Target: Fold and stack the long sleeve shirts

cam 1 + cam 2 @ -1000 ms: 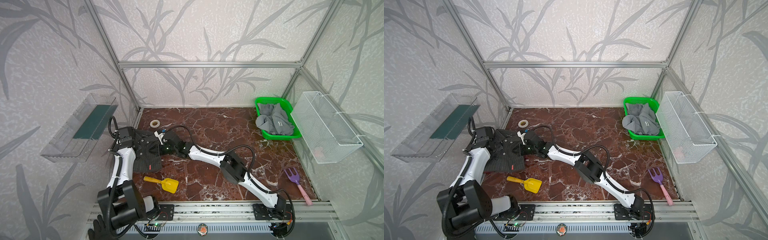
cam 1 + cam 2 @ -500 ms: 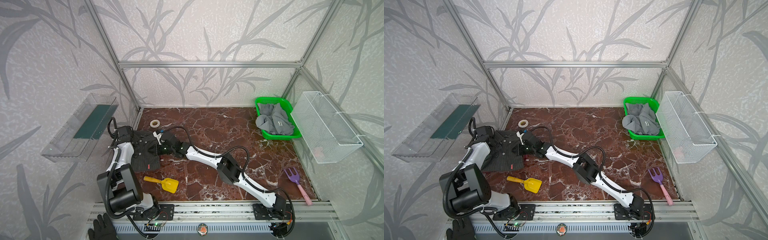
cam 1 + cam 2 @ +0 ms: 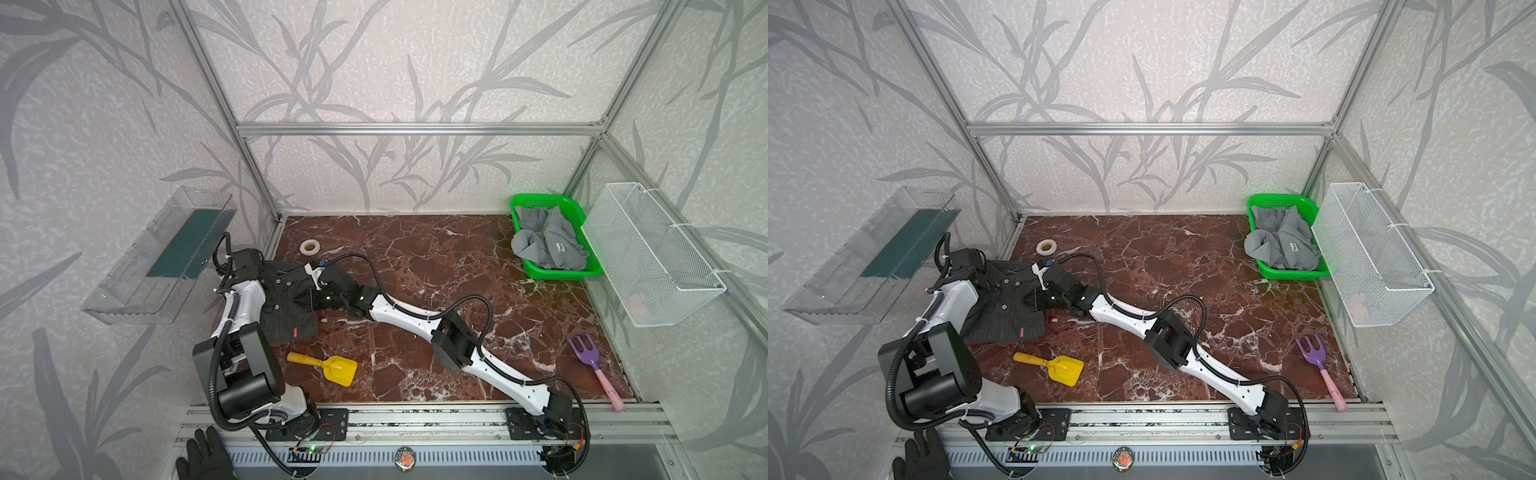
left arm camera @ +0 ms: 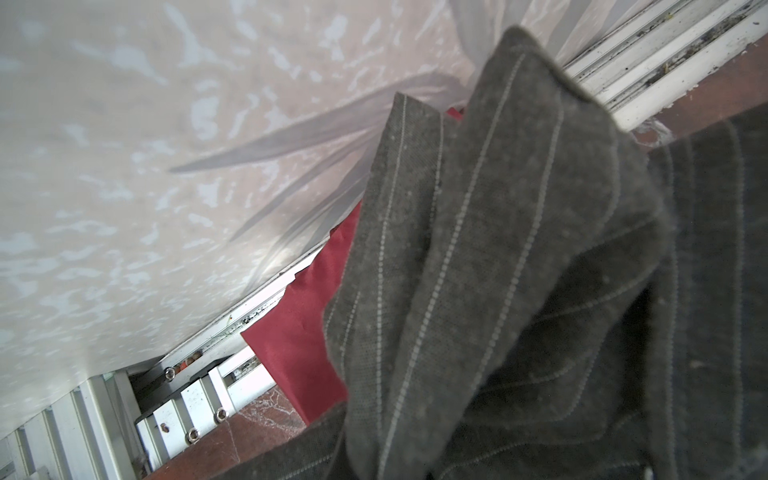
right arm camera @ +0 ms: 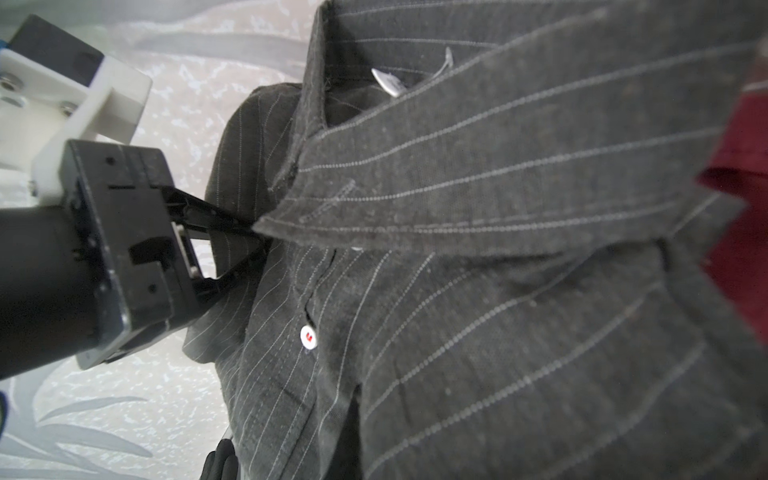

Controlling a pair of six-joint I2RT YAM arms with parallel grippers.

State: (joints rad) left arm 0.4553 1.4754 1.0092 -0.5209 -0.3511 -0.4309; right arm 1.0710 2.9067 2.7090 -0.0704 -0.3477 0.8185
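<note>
over at the left edge of the red-brown marble desk [image 3: 436,266], close to the side wall, the charcoal pinstripe shirt [image 3: 286,318] lies folded into a compact block, collar toward the back and a small red tag [image 3: 295,332] on its near hem. it lies over the maroon shirt [image 4: 307,332], which shows only as a red strip past its edges in the wrist views and a sliver at its right side in both top views. the left arm [image 3: 243,303] bends in from the front rail, and its jaws are closed together on a fold of the pinstripe cloth just beneath the collar point, as the right wrist view shows. the right arm [image 3: 415,316] stretches diagonally across the desk to the shirt's other side; its jaws are drawn together over the right edge of the cloth, but i cannot tell whether any fabric is caught between them. the light grey shirt [image 3: 544,245] is crumpled in the green basket [image 3: 559,276] at the far right corner, well apart from the other two. a yellow toy shovel [image 3: 330,366] lies just in front of the stack, a roll of tape [image 3: 310,247] just behind it, and a purple toy rake [image 3: 592,363] with a pink handle rests near the right front. a black-gloved hand [image 3: 203,455] shows below the front rail.
</note>
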